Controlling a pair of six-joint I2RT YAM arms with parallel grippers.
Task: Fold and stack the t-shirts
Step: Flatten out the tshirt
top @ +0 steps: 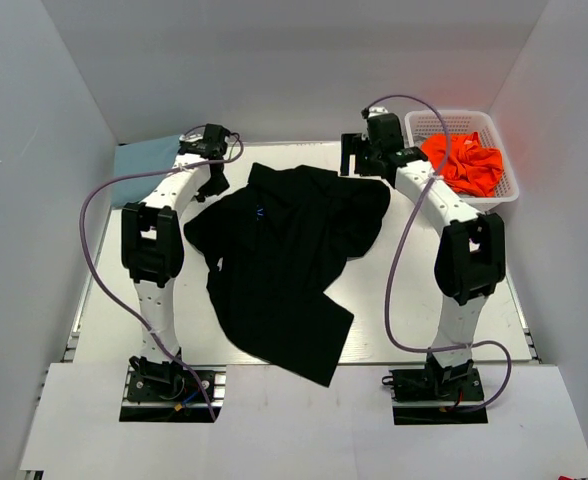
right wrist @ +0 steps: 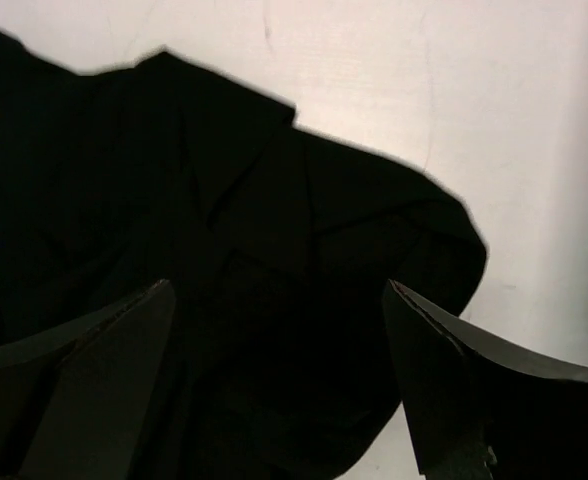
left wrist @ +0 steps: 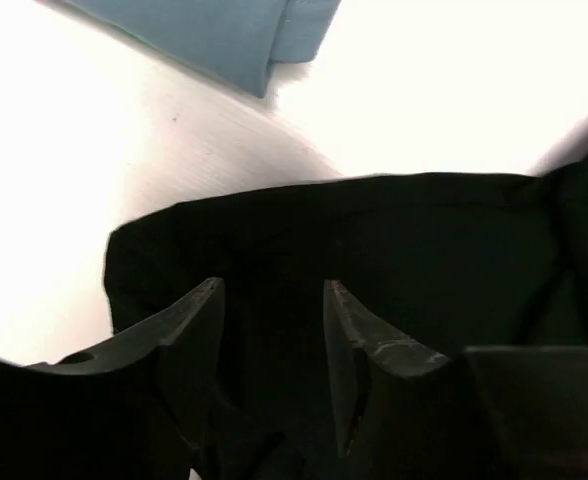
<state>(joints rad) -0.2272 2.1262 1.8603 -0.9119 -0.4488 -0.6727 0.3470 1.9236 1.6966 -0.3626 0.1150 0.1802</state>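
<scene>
A large black t-shirt (top: 284, 260) with a tiny blue print (top: 259, 211) lies crumpled across the middle of the table, its hem hanging over the near edge. My left gripper (top: 214, 185) is open over the shirt's far left sleeve; in the left wrist view its jaws (left wrist: 274, 290) stand apart over black cloth (left wrist: 394, 240). My right gripper (top: 359, 160) is open wide above the shirt's far right sleeve (right wrist: 304, 260). A folded light blue t-shirt (top: 144, 160) lies at the far left and shows in the left wrist view (left wrist: 214, 30). An orange t-shirt (top: 466, 160) sits in the basket. No green one shows.
A white plastic mesh basket (top: 504, 190) stands at the far right corner, beside the right arm. White walls close in the table on three sides. The arm bases stand at the near edge.
</scene>
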